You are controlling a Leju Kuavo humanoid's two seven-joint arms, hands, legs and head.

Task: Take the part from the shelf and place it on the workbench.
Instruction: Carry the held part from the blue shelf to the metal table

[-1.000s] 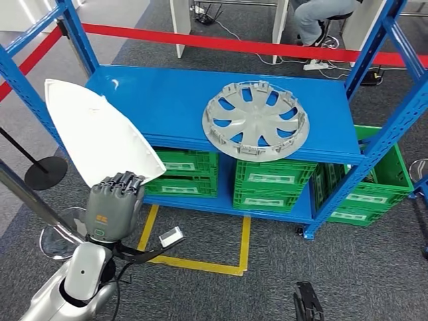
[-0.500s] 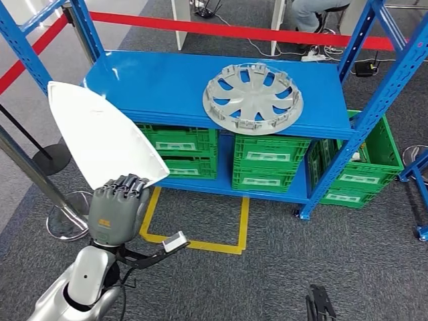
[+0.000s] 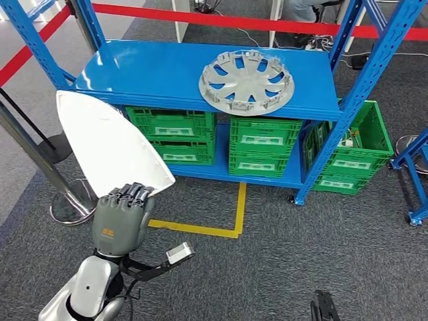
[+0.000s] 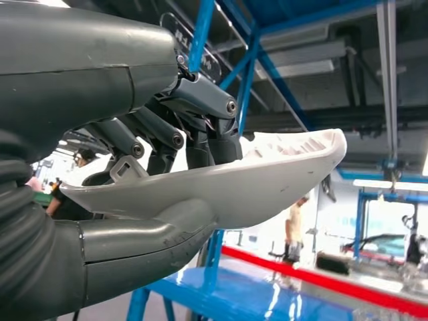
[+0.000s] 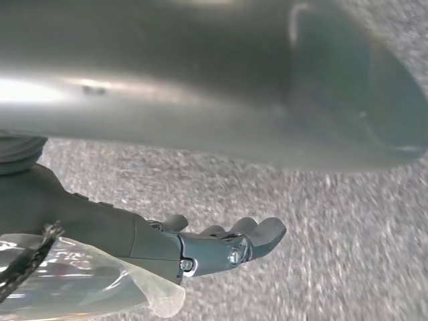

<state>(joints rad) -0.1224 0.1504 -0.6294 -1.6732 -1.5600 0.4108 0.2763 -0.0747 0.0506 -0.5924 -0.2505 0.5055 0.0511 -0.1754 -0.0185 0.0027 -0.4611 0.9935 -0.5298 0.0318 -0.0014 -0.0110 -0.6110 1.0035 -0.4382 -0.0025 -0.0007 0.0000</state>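
The white part [image 3: 108, 144] is clamped in the left hand [image 3: 122, 217], held near and to the left, off the blue shelf [image 3: 166, 73] and out over the carpet. In the left wrist view the dark fingers [image 4: 202, 127] are pressed onto one face of the part [image 4: 242, 180] and the thumb [image 4: 166, 231] is wrapped under the other, so the grip looks firm.

The first half of the task is judged done: the part is no longer on the shelf and is carried clear of it. The second half is left, since no workbench is seen and the part is not set down on anything.

A silver wheel cover [image 3: 246, 81] is left lying on the shelf, toward the right. Green crates [image 3: 222, 144] are stacked on the lower level, and a yellow floor mark [image 3: 239, 214] is laid in front of them.

The right hand [image 5: 227, 247] is seen hanging over the carpet with nothing in it; its fingers are only slightly curled and lie apart rather than closed together.

What is judged to remain is a turn away from the shelf toward the workbench, then the lowering and release of the part there.
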